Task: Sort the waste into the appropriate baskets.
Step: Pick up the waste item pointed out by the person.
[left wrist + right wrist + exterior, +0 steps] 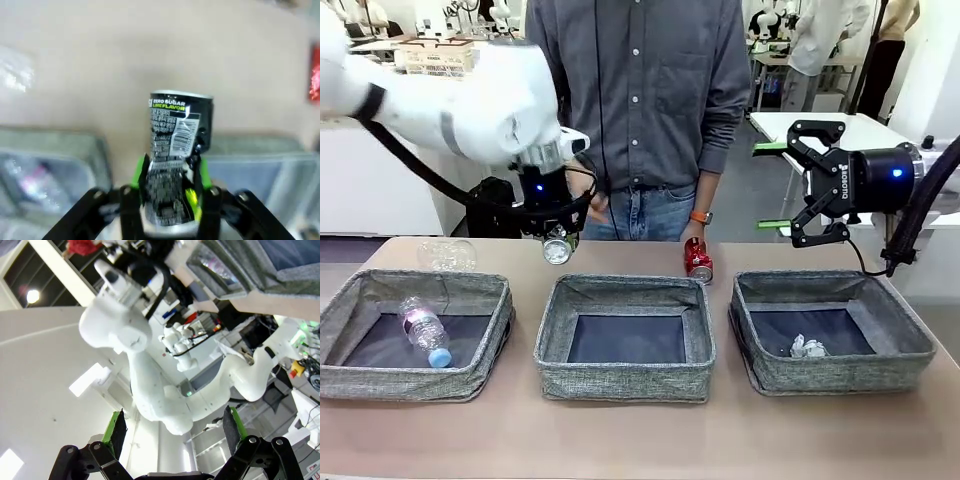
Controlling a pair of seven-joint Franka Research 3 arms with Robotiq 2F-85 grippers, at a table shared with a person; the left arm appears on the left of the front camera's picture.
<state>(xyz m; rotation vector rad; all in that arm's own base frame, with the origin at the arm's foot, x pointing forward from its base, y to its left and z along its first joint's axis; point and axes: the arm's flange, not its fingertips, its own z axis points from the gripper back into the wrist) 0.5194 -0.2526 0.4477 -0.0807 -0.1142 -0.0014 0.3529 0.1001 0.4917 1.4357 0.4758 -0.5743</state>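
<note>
While the left basket (350,375) held a pink-label bottle (423,330), a clear bottle (447,254) lay on the table just beyond its far wall. Left gripper (558,238) clamped a black-and-white can (177,125) in the air above the middle basket's (620,385) far-left corner. Red can (697,262) was on the table behind that basket's far-right corner. Right basket (840,375) held a wad (808,348). Right gripper (765,187) hung above it, fingers wide, empty.
</note>
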